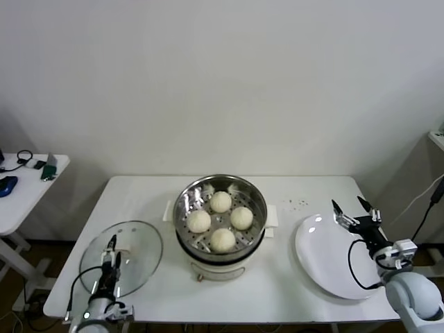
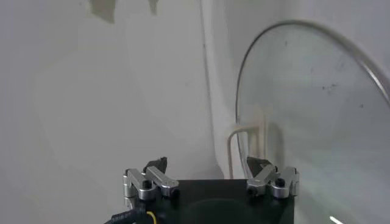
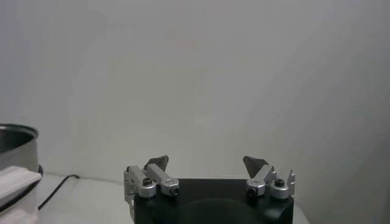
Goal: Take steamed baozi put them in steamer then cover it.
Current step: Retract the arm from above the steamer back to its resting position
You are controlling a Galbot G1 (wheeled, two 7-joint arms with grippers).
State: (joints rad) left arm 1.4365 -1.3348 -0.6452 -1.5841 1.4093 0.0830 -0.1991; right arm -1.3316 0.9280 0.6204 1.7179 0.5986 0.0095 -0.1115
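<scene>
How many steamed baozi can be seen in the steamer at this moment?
4. All lie on the perforated floor of the steamer: one baozi at the back, one left, one right, one at the front. None looks hidden.

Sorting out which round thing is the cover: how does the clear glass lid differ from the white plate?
The round clear glass lid is see-through with a metal rim and a handle; the flat white plate is opaque and plain. The lid lies at the table's left front by the left claw; the plate lies at the right by the right claw. Both are round and hold nothing.
</scene>
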